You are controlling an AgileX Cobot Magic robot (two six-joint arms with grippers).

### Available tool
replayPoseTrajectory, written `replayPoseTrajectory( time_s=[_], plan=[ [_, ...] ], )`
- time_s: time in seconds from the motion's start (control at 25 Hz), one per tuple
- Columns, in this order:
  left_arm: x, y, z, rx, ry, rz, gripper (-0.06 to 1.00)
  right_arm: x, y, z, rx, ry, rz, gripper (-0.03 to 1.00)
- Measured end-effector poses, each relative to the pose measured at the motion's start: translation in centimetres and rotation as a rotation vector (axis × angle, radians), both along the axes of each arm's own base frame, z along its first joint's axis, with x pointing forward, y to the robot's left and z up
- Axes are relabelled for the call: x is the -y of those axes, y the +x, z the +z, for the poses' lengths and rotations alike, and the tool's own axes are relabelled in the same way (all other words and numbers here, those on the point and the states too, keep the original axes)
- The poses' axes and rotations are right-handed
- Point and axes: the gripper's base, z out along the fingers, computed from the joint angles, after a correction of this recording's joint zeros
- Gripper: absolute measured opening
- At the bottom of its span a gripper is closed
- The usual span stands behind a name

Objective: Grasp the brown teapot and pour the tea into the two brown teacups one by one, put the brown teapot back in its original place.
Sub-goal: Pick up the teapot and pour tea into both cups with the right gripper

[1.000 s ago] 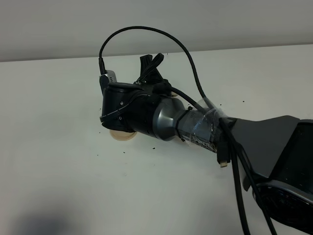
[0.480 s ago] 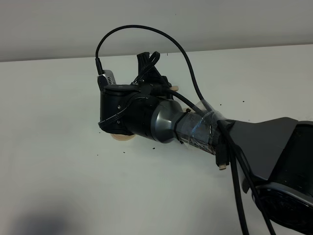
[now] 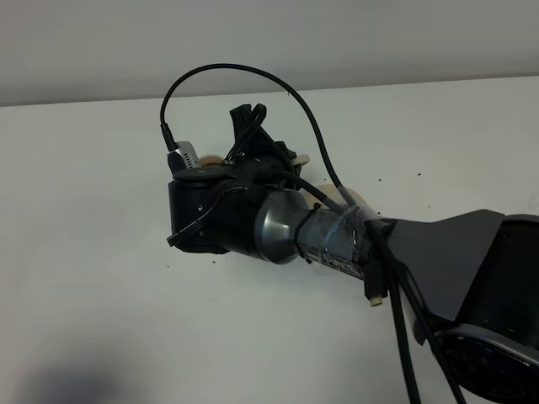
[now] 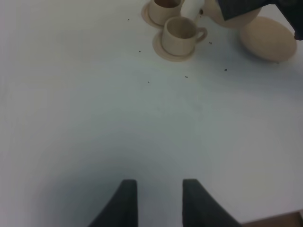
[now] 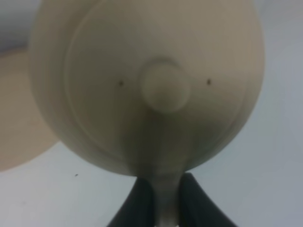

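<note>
Right gripper clenches the one brown teapot by its handle near two teacups, two small saucers and one wider saucer; left gripper closed, empty.

The left gripper hangs over the white table, its dark fingers close together with nothing between them. Counting its forward as twelve, a near cup on a saucer sits about twelve, with a far cup just beyond. The teapot, partly under a dark arm, has its spout just beside the far cup. A wide saucer lies at one.
</note>
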Motion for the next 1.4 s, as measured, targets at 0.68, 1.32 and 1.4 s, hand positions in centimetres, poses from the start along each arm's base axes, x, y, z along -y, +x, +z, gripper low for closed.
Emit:
replayPoseTrajectory(
  time_s=[0.68, 1.32, 1.4],
  plan=[
    [0.00, 0.00, 0.00, 0.000, 0.000, 0.000, 0.25, -0.43, 0.45, 0.49, 0.066, -0.008, 0.065, 0.11],
    [0.00, 0.00, 0.00, 0.000, 0.000, 0.000, 0.25, -0.54, 0.66, -0.34, 0.088, -0.046, 0.089, 0.11],
    [0.00, 0.00, 0.00, 0.000, 0.000, 0.000, 0.25, -0.57, 0.63, -0.33, 0.089, -0.047, 0.090, 0.11]
  ],
)
